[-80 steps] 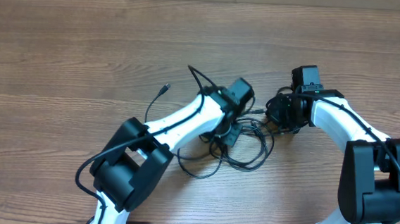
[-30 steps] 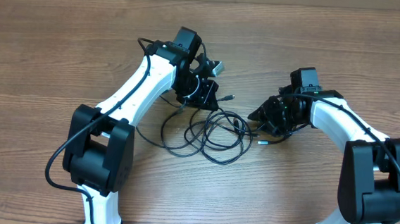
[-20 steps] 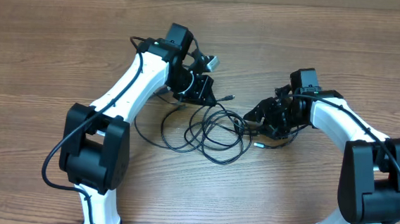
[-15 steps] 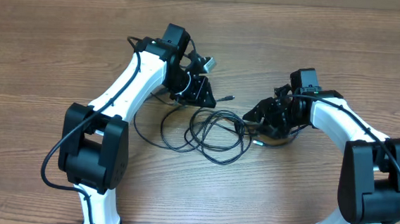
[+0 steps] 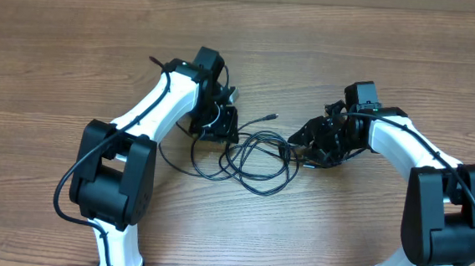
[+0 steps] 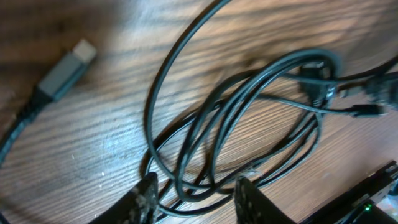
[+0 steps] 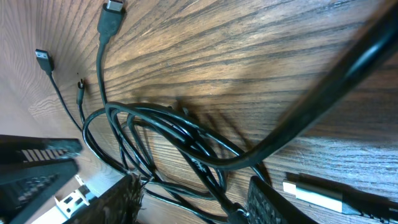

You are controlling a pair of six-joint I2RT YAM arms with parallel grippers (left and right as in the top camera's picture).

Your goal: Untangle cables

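As seen from overhead, cables (image 5: 257, 155) in one loose tangle of overlapping loops on the wooden table (image 5: 393, 60), right between the two grippers. Left gripper (image 5: 219, 125) at the tangle's left edge, right gripper (image 5: 310, 145) at its right edge, both low over the strands. Small plug (image 5: 270, 117) poking out at the far side of the loops, clear of both grippers. One wider loop trailing out to the left and near side, close by the left arm.

Left wrist view: left fingertips (image 6: 148, 198) well apart, several thin strands running through the gap on the wood, nothing pinched, so open. Grey plug (image 6: 67, 65) on a braided cord at upper left, apart from the loops. Three or four strands running side by side in an oval, crossing near a dark connector (image 6: 317, 78) at the far end.

Right wrist view: right fingertips (image 7: 127, 199) also spread, strands passing between them, none clamped, so open. Silver-tipped plug (image 7: 305, 188) flat on the table just beside the other fingertip. Two loose ends, long plug (image 7: 112, 9) and flat plug (image 7: 42, 56), lying beyond the loops. Blurred black cord (image 7: 323, 99) sweeping across close to the lens; cannot tell whether part of the tangle.
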